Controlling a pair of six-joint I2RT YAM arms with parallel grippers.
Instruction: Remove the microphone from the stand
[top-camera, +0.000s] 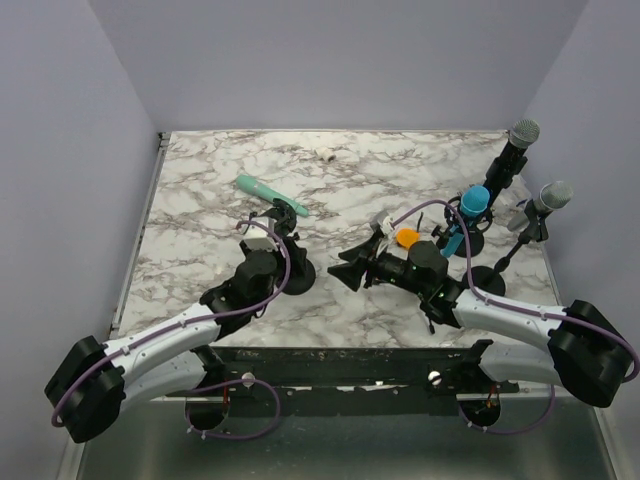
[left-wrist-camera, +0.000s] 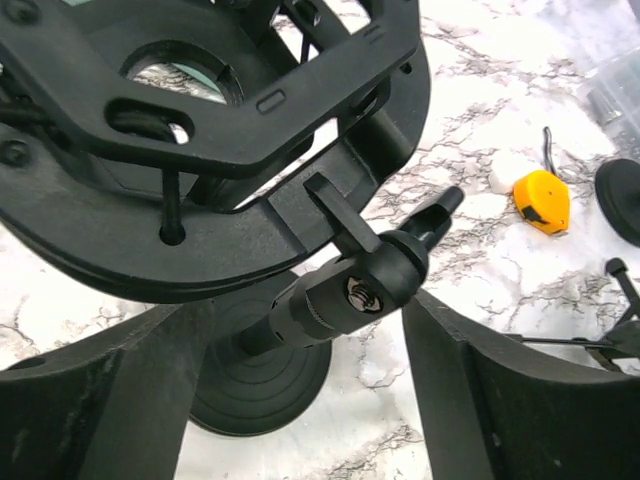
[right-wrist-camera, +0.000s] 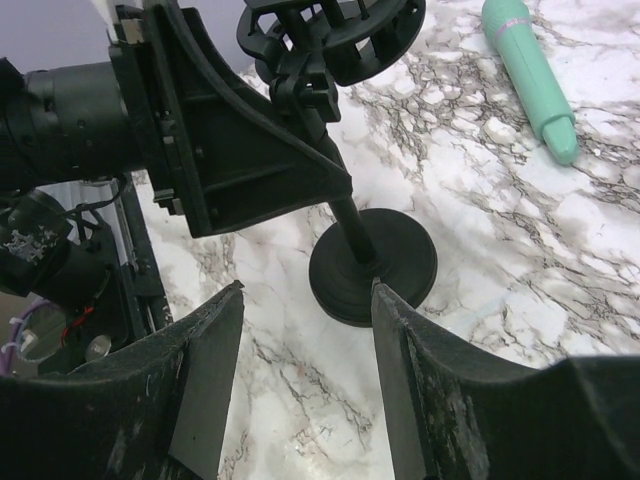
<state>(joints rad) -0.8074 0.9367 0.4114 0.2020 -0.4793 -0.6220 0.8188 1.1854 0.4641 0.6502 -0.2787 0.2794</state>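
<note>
A teal microphone lies flat on the marble table, apart from the stand; the right wrist view shows it at the top right. The black stand has a round base and a shock-mount ring with nothing in it. My left gripper is open, with its fingers on either side of the stand's pivot joint just under the ring. My right gripper is open and empty. It points left toward the stand's base, and its fingertips stop a little short of the base's near edge.
Three other microphones stand in stands at the right: a blue one, a dark grey one and a silver one. An orange tape measure lies by the right arm and also shows in the left wrist view. A small white scrap lies at the back.
</note>
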